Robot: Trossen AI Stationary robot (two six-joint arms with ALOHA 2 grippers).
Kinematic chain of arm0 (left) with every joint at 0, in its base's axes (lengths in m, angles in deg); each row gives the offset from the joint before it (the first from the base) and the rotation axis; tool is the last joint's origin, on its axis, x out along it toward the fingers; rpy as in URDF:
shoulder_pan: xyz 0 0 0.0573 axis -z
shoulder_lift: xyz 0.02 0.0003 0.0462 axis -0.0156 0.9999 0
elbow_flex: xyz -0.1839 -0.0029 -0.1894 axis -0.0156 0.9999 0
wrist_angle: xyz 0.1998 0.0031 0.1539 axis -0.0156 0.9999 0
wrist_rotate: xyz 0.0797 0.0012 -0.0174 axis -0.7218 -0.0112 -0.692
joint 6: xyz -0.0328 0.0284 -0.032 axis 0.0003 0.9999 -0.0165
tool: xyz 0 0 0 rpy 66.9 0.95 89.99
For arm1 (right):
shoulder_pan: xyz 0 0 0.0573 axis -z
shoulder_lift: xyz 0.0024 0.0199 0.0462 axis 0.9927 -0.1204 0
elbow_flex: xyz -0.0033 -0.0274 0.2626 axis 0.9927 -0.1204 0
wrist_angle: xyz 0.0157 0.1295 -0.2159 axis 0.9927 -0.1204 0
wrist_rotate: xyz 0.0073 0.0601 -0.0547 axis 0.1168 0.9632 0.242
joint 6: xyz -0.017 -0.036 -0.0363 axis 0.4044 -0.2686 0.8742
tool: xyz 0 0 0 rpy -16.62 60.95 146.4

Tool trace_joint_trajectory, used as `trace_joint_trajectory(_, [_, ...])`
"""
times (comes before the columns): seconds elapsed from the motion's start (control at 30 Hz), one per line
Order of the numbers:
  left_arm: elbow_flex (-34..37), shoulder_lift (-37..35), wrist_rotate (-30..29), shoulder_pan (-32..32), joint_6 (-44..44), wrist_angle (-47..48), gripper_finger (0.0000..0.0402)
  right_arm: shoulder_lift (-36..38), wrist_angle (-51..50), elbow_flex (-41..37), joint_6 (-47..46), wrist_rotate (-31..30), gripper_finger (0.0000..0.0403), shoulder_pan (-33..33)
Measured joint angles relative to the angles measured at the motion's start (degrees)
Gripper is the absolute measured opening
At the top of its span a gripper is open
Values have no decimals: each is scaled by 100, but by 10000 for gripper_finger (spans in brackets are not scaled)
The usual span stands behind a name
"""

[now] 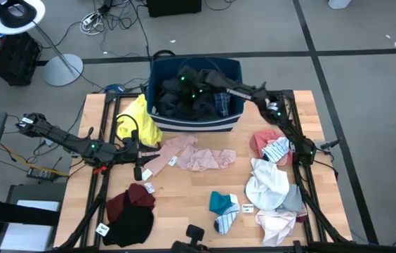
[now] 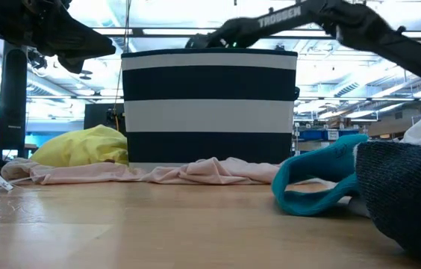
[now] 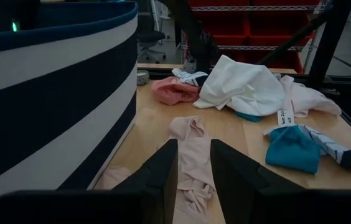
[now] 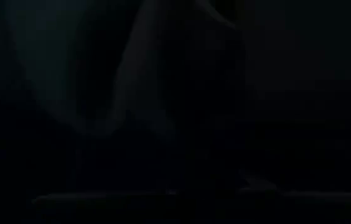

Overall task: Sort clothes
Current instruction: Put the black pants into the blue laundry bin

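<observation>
High view first: the right arm reaches across into the navy bin (image 1: 196, 119), where dark garments (image 1: 184, 95) and a bit of blue plaid (image 1: 222, 104) already sit, so some of the sort looks done. Plenty remains on the table (image 1: 184, 211): the yellow garment (image 1: 136, 121) beside the bin's left wall, the pink garment (image 1: 191, 156) stretched lengthwise across the middle with its long axis running left to right, a maroon and black pile (image 1: 131, 211) at the near left, teal and striped socks (image 1: 224, 209), and a white and grey heap (image 1: 272, 193) on the right. Low view now: the striped bin stands square behind the pink garment, which lies flat along the table, with the teal sock (image 2: 319, 187) close up. Left wrist view: the left claw (image 3: 193, 163) hangs well above the pink garment, fingers (image 3: 163, 165) parted with fabric showing between them, not clamped on anything I can see. Right wrist view: all dark, deep in the bin, and I cannot tell what the right claw is doing. By my reckoning, well under half is sorted.
</observation>
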Motion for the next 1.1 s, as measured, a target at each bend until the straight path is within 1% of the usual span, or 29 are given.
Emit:
trace_joint_trajectory(0.1, [0,0,1,0,0,0,99,-245,-7,6,-89,57,25,0])
trace_joint_trajectory(0.17, [0,0,1,0,0,2,99,-331,-11,8,-113,124,37,4])
trace_joint_trajectory(0.3, [0,0,1,-1,0,2,99,-322,-77,8,-302,181,78,7])
trace_joint_trajectory(0.4, [0,0,1,0,0,4,99,-177,-214,-4,-320,314,114,15])
trace_joint_trajectory(0.57, [0,0,1,0,0,4,99,327,-500,-6,-78,365,168,44])
trace_joint_trajectory(0.73, [0,1,1,0,-1,7,99,962,-887,-7,320,365,203,50])
trace_joint_trajectory(0.9, [0,0,1,0,-55,6,99,1731,-1262,-7,431,334,212,48])
trace_joint_trajectory(1.0, [0,0,49,-1,-328,45,99,2168,-1517,-7,446,317,209,48])
trace_joint_trajectory(1.1, [10,2,534,-2,-378,128,99,2616,-1769,-7,478,300,206,39])
